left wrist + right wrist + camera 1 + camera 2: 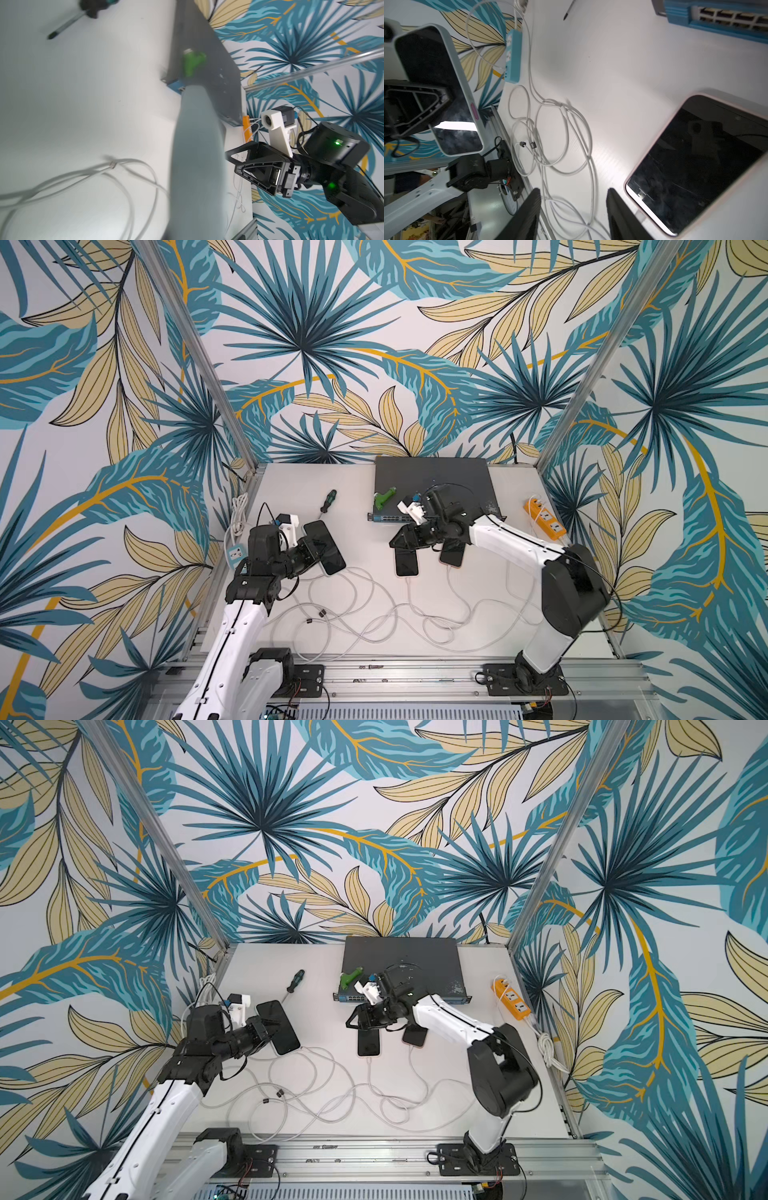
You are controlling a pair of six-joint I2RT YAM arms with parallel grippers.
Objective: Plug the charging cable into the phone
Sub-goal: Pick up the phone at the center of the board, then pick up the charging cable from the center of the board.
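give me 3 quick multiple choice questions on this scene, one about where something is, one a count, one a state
1. Where does the green tool lie?
A. on the orange power strip
B. on top of the network switch
C. among the white cables

2. How many phones are in view?
A. one
B. two
C. three

3. How is the right gripper?
A. open, holding nothing
B. shut on a cable
C. shut on a phone

Answers
1. B: in both top views the green tool rests on the switch's dark top, near its front edge.
2. C: the lifted phone is in the left gripper, the second phone lies on the table, and the third phone lies beside it.
3. A: in the right wrist view its jaws stand apart with nothing pinched between them.
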